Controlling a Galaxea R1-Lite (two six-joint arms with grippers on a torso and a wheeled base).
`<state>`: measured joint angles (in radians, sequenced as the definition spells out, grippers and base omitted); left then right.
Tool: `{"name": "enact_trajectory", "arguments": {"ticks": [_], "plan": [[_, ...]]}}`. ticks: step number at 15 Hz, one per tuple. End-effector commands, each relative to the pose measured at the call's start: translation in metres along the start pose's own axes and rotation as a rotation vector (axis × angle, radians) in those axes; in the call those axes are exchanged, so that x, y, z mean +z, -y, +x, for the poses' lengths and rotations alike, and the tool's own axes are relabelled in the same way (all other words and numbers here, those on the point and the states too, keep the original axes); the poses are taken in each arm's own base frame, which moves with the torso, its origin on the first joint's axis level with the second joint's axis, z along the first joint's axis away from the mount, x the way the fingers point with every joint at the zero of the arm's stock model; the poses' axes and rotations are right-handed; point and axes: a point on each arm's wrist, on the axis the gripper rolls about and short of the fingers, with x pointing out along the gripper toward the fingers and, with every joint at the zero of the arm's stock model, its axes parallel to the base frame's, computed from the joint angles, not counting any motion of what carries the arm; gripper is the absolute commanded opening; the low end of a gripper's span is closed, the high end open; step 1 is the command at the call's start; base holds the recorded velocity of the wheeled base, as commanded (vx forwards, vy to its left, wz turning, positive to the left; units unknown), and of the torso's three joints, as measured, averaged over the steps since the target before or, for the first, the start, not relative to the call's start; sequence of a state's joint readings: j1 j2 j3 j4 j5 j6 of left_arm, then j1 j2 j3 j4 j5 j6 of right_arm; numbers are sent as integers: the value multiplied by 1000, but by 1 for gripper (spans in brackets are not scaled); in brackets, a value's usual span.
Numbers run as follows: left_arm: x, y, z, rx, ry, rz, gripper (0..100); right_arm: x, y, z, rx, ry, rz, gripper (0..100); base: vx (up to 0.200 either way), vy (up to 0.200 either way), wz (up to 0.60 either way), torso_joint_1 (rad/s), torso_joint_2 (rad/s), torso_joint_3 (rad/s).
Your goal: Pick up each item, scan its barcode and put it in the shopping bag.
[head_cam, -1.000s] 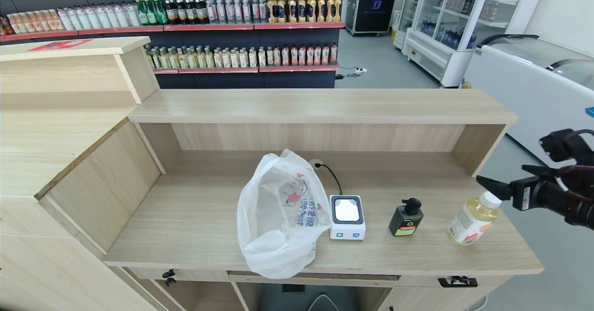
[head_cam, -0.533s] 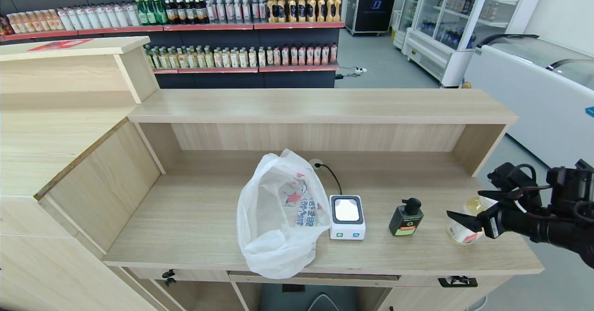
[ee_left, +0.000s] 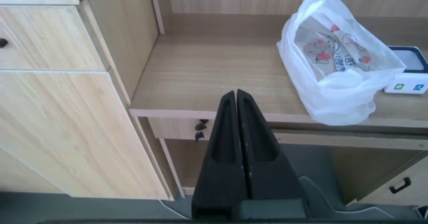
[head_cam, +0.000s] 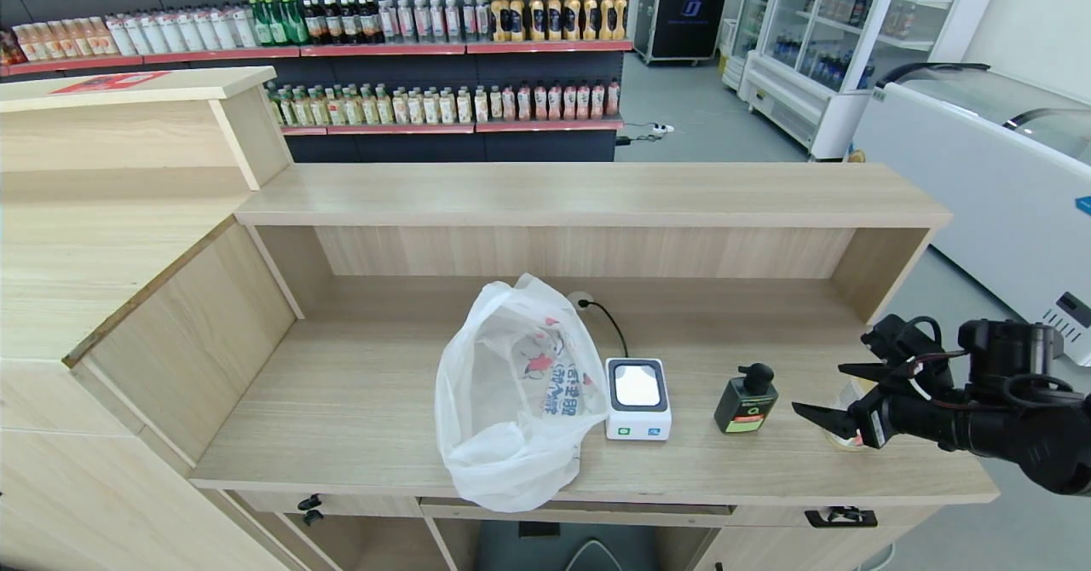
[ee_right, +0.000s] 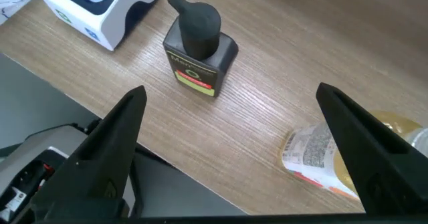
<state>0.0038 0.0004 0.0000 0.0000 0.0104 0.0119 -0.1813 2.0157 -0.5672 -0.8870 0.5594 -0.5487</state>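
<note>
right tool (head_cam: 820, 388) spread wide — over drink bottle (ee_right: 328, 154), near pump bottle (ee_right: 199, 47).

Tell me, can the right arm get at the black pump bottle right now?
Probably yes. The right claw is open, just right of the pump bottle, with only bare counter between them. The yellow bottle stands aside, out of the path.

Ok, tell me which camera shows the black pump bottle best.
The right wrist view: the black pump bottle stands close and upright, pump head and label plain, ahead of the open right gripper. The head view has it small, between scanner and gripper. The left wrist view faces the shopping bag.
</note>
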Motion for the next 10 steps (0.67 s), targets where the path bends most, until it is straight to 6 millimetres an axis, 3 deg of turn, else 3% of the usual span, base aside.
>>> {"name": "enact_trajectory", "arguments": {"ticks": [1,10], "plan": [[0,0,0,1,0,0,0,-7,3,11,27,-5,5,100,0,0,0,0,0,0],[0,0,0,1,0,0,0,-27,9,40,123,4,-25,100,0,0,0,0,0,0]]}}
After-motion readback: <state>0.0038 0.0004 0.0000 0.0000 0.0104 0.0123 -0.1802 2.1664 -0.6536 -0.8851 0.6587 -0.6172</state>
